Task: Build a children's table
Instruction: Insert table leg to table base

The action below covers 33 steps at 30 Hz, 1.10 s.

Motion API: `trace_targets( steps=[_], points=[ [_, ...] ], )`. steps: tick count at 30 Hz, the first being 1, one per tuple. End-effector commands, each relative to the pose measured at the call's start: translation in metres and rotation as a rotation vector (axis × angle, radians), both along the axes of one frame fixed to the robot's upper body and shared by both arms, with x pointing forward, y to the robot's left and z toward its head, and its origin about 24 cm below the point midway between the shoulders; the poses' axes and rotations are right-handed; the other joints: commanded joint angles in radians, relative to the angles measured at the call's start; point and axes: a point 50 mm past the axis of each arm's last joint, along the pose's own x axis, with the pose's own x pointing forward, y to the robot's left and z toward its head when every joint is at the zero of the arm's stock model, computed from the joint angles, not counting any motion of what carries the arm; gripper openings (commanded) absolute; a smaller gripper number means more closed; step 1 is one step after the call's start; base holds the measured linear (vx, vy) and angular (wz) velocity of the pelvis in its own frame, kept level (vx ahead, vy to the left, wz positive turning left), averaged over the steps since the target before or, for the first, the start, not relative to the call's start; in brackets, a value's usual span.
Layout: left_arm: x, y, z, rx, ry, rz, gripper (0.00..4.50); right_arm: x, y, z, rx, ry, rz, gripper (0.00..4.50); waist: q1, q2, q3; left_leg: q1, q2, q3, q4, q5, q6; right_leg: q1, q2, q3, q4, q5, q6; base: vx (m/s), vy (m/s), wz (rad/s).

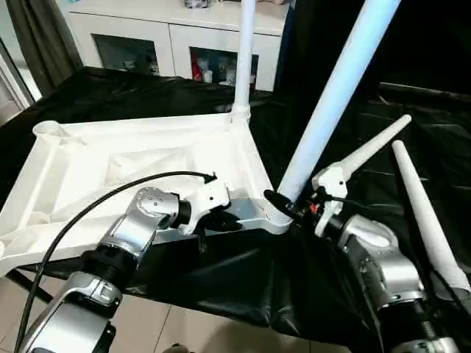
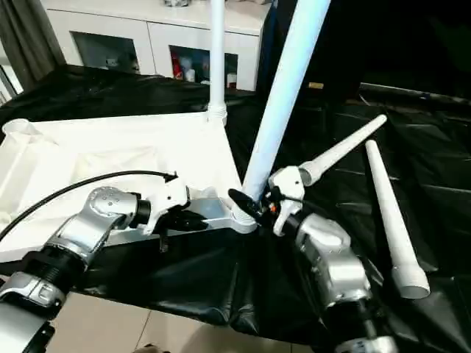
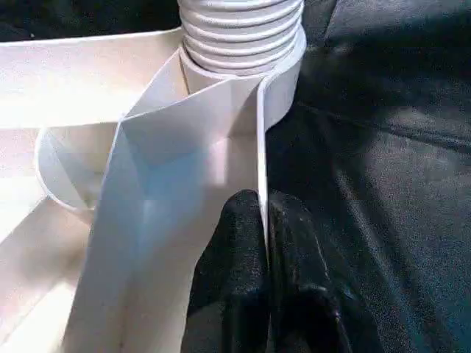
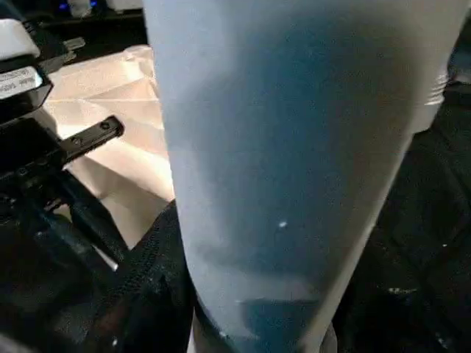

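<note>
Table top [image 1: 140, 173] lies upside down on a black sheet [image 1: 243, 283], w/ a white glass-door cabinet [image 1: 176, 37] behind. Left gripper [image 3: 261, 220] pinches its side wall nr the corner socket [image 1: 276, 219]. Right gripper [image 1: 283, 206] clamps the tilted leg [image 1: 335, 95] in that socket. One leg [image 1: 243, 59] stands at the far corner; two loose legs [image 2: 390, 213] lie on the sheet to the right.

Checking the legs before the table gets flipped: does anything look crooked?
Yes. The white tube leg held by the right gripper leans sharply in the near corner socket, while the far white leg stands upright.
</note>
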Motion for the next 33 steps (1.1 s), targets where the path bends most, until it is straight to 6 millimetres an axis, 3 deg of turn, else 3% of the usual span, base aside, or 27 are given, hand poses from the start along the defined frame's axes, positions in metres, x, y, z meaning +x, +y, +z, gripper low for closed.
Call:
trace_targets(
  steps=[1,6,8,16,20,24,25,27,33],
  points=[
    [0.006,0.001,0.009,0.021,-0.052,-0.004,0.0,-0.004,0.001,-0.015,-0.054,0.097,0.05,1.91,-0.008,0.008,-0.059,0.014,0.041,-0.015,-0.08,-0.306,0.005,0.038,-0.079,0.051,-0.088,-0.354,-0.162,0.0,0.0,0.0],
    [0.006,-0.002,0.01,0.022,-0.061,-0.028,0.0,0.001,0.007,-0.018,-0.112,0.136,0.106,1.91,-0.012,0.01,-0.058,0.016,0.041,-0.014,-0.079,-0.32,-0.001,0.039,-0.079,0.05,-0.088,-0.366,-0.17,0.0,0.0,0.0],
    [0.005,-0.004,0.01,0.022,-0.06,-0.049,0.0,0.005,0.008,-0.021,-0.126,0.163,0.118,1.91,-0.014,0.015,-0.058,0.018,0.041,-0.016,-0.079,-0.337,-0.007,0.038,-0.08,0.049,-0.092,-0.389,-0.166,0.0,0.0,0.0],
    [0.003,-0.005,0.011,0.019,-0.059,-0.091,0.0,0.007,0.001,-0.03,-0.129,0.225,0.16,1.91,-0.028,0.013,-0.058,0.02,0.04,-0.017,-0.077,-0.353,-0.003,0.036,-0.079,0.048,-0.095,-0.421,-0.166,0.0,0.0,0.0],
    [0.003,-0.005,0.012,0.017,-0.062,-0.091,0.0,0.014,-0.004,-0.027,-0.066,0.231,0.091,1.91,-0.029,0.014,-0.06,0.016,0.041,-0.016,-0.077,-0.326,0.003,0.041,-0.078,0.049,-0.086,-0.35,-0.193,0.0,0.0,0.0],
    [0.004,-0.005,0.012,0.02,-0.065,-0.086,0.0,0.028,-0.01,-0.012,0.11,0.216,-0.033,1.91,-0.033,0.015,-0.06,0.019,0.04,-0.016,-0.076,-0.335,0.005,0.04,-0.081,0.049,-0.091,-0.385,-0.194,0.0,0.0,0.0],
    [0.004,-0.005,0.012,0.02,-0.065,-0.086,0.0,0.028,-0.01,-0.012,0.112,0.216,-0.034,1.91,-0.03,0.014,-0.06,0.023,0.041,-0.014,-0.075,-0.338,0.003,0.036,-0.079,0.049,-0.092,-0.388,-0.193,0.0,0.0,0.0],
    [0.004,-0.005,0.011,0.022,-0.066,-0.085,0.0,0.027,-0.014,-0.011,0.135,0.211,-0.05,1.9,-0.029,0.017,-0.06,0.018,0.041,-0.016,-0.077,-0.332,0.0,0.04,-0.079,0.048,-0.09,-0.381,-0.192,0.0,0.0,0.0],
    [0.005,-0.004,0.011,0.03,-0.07,-0.081,0.0,0.004,-0.017,-0.03,0.162,0.238,-0.053,1.9,-0.018,0.017,-0.063,0.015,0.043,-0.014,-0.078,-0.295,0.007,0.043,-0.079,0.05,-0.084,-0.308,-0.196,0.0,0.0,0.0]
  ],
)
